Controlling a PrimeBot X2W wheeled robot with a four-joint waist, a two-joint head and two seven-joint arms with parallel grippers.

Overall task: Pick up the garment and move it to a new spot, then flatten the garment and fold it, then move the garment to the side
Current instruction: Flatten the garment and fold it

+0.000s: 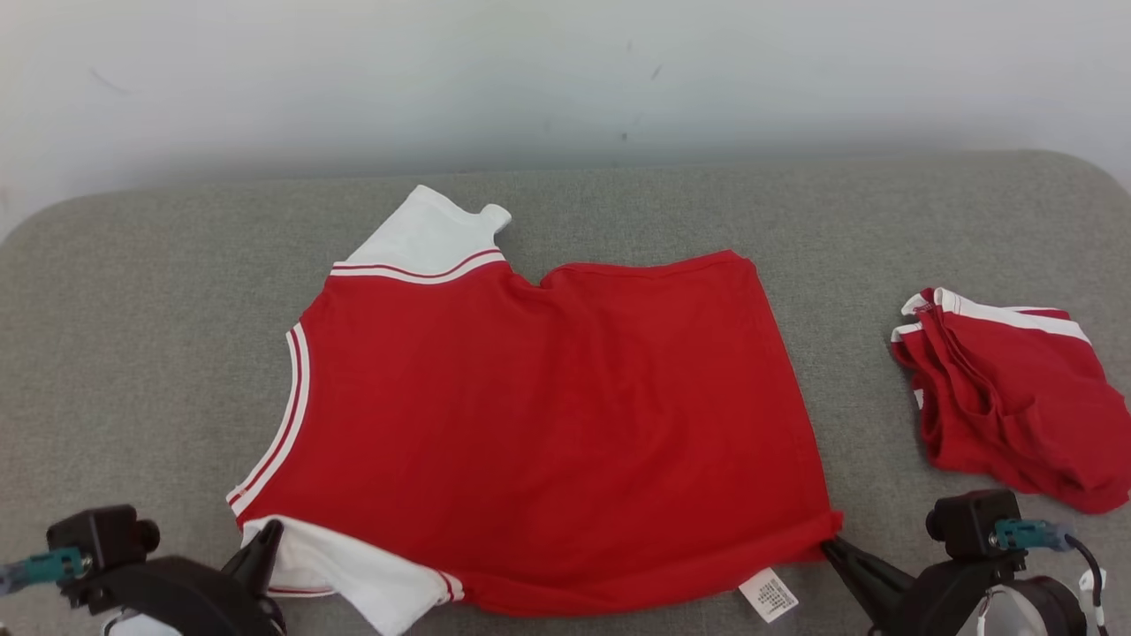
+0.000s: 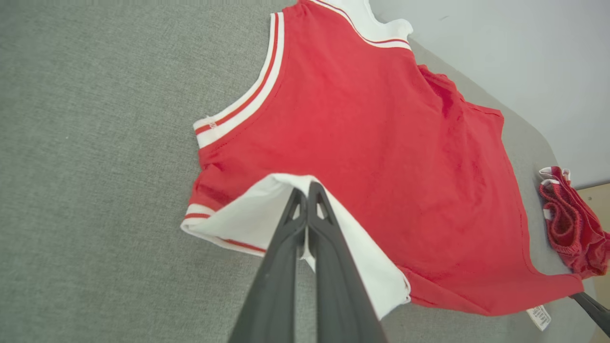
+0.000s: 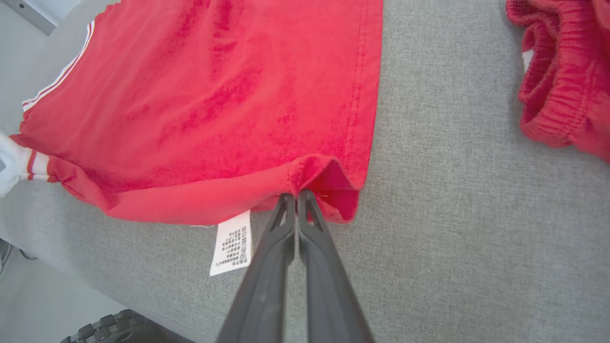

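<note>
Left gripper (image 2: 306,190): fingers pressed fully together, pinching the fold of the white sleeve (image 2: 248,214) of the garment (image 1: 548,424). The red body spreads ahead of its tips and to their right. Right gripper (image 3: 296,197): fingers likewise closed, nipping the bunched red hem corner. The white label (image 3: 232,243) hangs just left of its tips. The garment lies spread on the grey table (image 1: 132,353) between both grippers. Crumpled red shorts (image 1: 1007,397) sit apart, ahead and right of the right gripper.
</note>
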